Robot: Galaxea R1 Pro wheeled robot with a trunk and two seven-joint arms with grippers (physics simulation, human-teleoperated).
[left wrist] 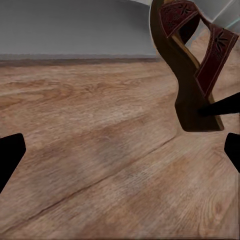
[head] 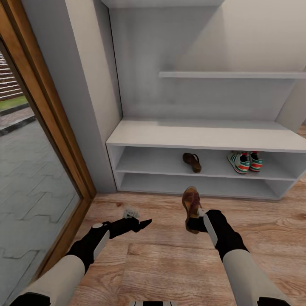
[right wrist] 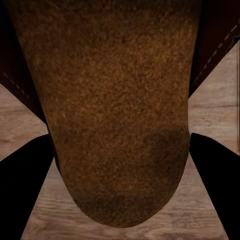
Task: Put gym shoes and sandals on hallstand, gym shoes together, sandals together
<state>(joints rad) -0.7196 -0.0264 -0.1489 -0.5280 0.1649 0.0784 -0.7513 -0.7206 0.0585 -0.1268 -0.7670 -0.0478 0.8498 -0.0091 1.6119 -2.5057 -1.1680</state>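
Observation:
One dark brown sandal [head: 192, 162] lies on the upper low shelf of the pale hallstand [head: 204, 137]. To its right on the same shelf, the two gym shoes [head: 245, 162] stand side by side. My right gripper [head: 196, 221] is shut on the other sandal [head: 191, 203] and holds it above the corridor floor [head: 161, 263], in front of the rack. In the right wrist view that sandal's sole [right wrist: 115, 100] sits between the fingers [right wrist: 25, 195]. My left gripper [head: 140, 223] hangs open and empty over the floor, left of the held sandal [left wrist: 192, 65].
A wood-framed glass door [head: 38, 161] runs along the left, with a grey wall section [head: 85, 106] between it and the rack. A wall shelf [head: 229, 75] hangs above the bench top. The lower shoe shelf [head: 195, 185] is bare.

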